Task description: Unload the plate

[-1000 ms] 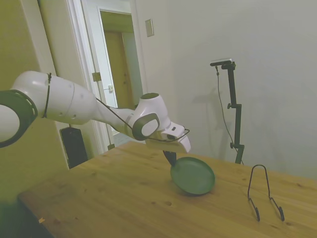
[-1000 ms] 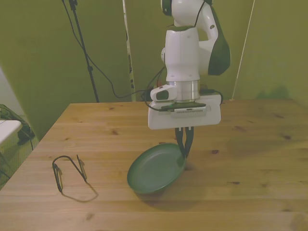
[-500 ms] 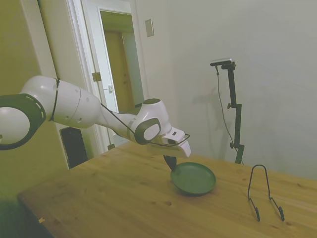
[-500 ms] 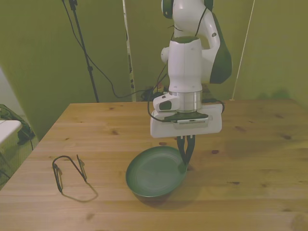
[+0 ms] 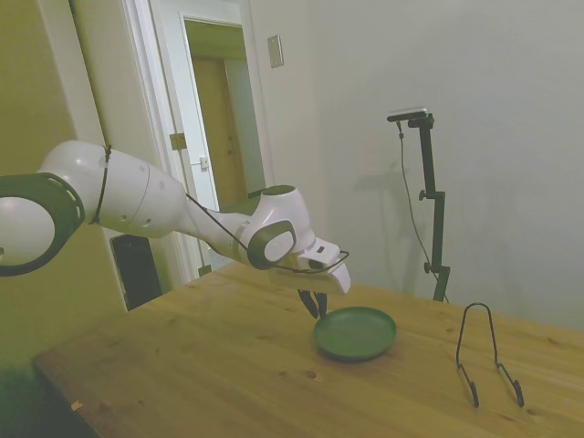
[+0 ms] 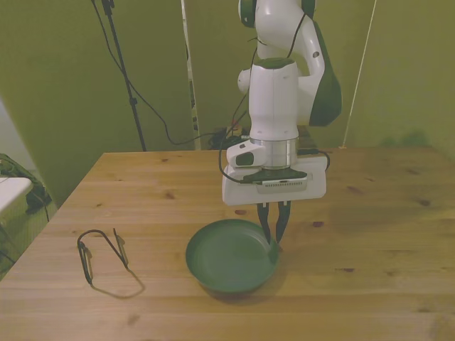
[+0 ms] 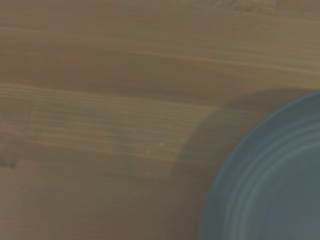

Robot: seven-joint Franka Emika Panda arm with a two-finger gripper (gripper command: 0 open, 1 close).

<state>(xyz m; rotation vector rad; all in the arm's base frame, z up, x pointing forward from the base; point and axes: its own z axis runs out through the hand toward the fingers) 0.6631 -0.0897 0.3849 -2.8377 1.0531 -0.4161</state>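
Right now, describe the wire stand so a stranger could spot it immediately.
Start at the wooden table and find the green plate under the gripper. Toward the front view's left, apart from the plate, stands the wire stand. It is a thin black bent-wire frame, empty, not solid or round.

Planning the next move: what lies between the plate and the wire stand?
Nothing: in the front view only bare table separates the plate from the wire stand.

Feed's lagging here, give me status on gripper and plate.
Gripper open, fingers straddling plate rim. Plate flat on table. Wire stand empty, apart, nothing in the way.
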